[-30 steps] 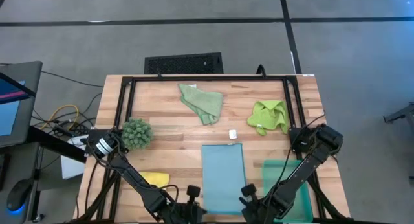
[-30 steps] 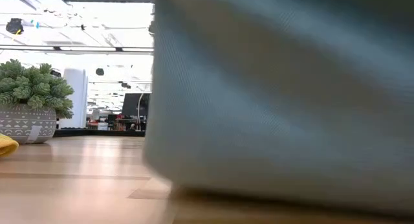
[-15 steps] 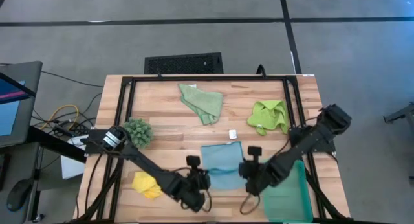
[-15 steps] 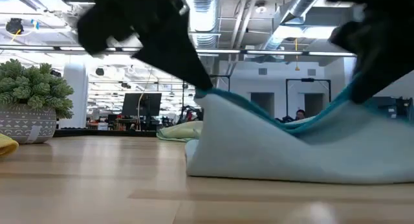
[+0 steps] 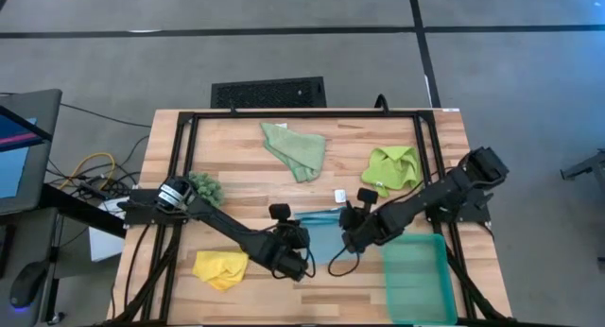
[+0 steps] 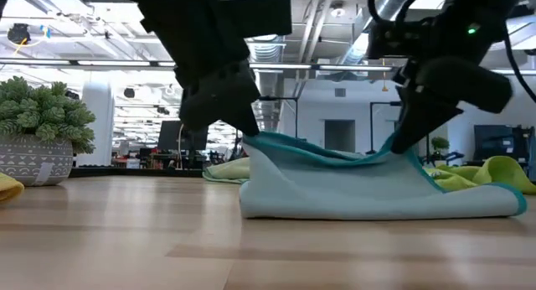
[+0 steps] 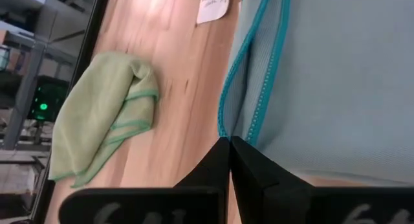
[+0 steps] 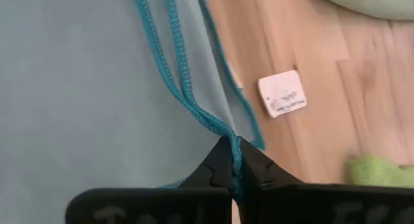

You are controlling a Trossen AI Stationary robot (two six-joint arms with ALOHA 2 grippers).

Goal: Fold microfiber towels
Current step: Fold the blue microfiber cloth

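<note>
The light blue towel lies doubled over at the table's middle, its lower part flat on the wood. My left gripper is shut on its left raised corner. My right gripper is shut on its right raised corner. The pale sage green towel lies crumpled near the far edge. To its right lies the bunched lime green towel. The yellow towel is at the near left. My left gripper pinches the blue towel's left corner at its teal hem between its two fingers, slanting down from the near left. That corner is held above the lower layer, which rests on the table. My right gripper pinches the right corner, where two teal hemmed edges run into its fingertips. It slants down from the near right. The corner is raised, and the edge between the two grippers sags slightly.
A teal plastic tray stands at the near right. A spiky green plant in a pot sits at the left, by the left arm. A small white tag lies just beyond the blue towel. Black rails frame the table.
Both grippers have moved from the near edge toward the far edge, carrying the blue towel's near end up and over its far part. The towel is now folded to about half its length. Its far end has stayed in place.
</note>
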